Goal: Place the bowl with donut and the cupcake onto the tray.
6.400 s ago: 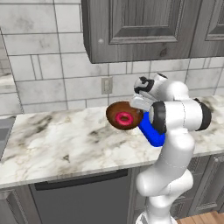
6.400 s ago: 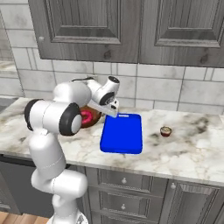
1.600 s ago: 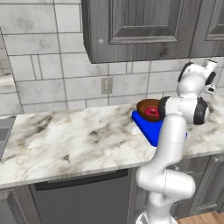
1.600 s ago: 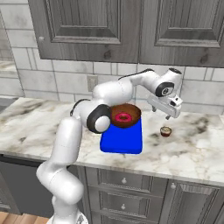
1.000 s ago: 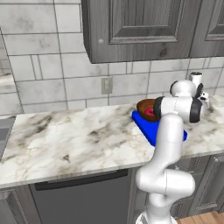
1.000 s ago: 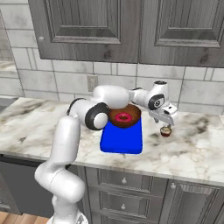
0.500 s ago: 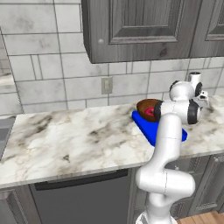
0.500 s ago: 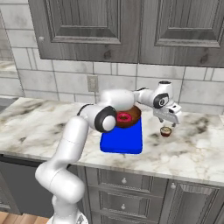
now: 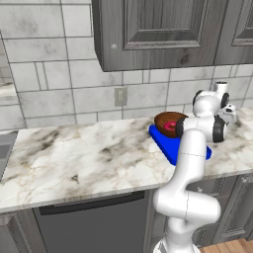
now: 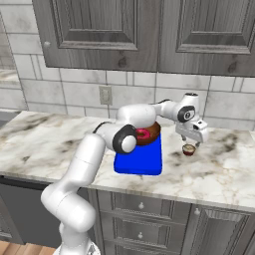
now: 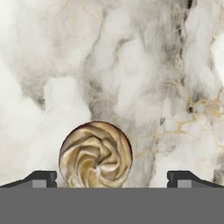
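1. Step in hand: the bowl (image 10: pixel 148 133) with the donut (image 10: pixel 144 133) already rests on the far end of the tray (image 10: pixel 139 158). The remaining step is the pick-up of the cupcake (image 10: pixel 188 149).
2. Location of the cupcake: it stands on the marble bench (image 10: pixel 219 172), to the right of the tray and apart from it. In the hand view the swirled top (image 11: pixel 96 154) sits low in the picture, between the two finger tips and closer to the left one (image 11: pixel 40 178).
3. State of the pincer (image 10: pixel 191 143): spread wide, holding nothing, positioned directly above the cupcake.
4. Next move, as judged: centre the pincer on the cupcake, lower it until the fingers flank the body, close, lift, then carry it left to the bare near part of the tray.
5. Arm pose: stretched far and to the right across the tray, wrist bent so that the hand points straight down at the bench.
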Robot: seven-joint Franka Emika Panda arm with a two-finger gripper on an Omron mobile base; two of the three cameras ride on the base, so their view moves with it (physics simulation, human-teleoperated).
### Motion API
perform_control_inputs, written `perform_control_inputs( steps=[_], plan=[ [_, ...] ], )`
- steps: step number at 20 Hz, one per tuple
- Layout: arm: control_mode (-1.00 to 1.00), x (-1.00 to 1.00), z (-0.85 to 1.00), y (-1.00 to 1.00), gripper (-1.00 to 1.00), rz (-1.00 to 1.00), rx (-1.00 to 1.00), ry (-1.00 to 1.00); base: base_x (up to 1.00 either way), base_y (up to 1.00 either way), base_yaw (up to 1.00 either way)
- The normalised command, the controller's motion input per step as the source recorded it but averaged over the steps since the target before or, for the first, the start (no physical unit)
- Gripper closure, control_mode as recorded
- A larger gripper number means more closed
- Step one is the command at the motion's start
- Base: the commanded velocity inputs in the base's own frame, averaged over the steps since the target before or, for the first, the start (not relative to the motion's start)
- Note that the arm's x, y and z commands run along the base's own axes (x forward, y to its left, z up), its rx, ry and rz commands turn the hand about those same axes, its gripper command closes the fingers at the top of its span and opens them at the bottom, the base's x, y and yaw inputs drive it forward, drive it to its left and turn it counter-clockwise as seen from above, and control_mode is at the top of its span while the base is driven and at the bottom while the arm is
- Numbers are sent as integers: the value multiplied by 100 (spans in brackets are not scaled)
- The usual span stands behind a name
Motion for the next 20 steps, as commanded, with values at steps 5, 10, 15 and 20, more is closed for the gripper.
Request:
perform_control_inputs(
  steps=[5, 10, 15, 20],
  plan=[
    [-100, -16, -25, 25, -100, -6, 4, 1, 0, 0, 0],
    [-100, -4, -11, 3, -100, -3, 2, 0, 0, 0, 0],
    [-100, 0, -25, -8, -100, 0, 0, 1, 0, 0, 0],
    [-100, 5, -31, 0, -100, 0, 0, 1, 0, 0, 0]
  ],
)
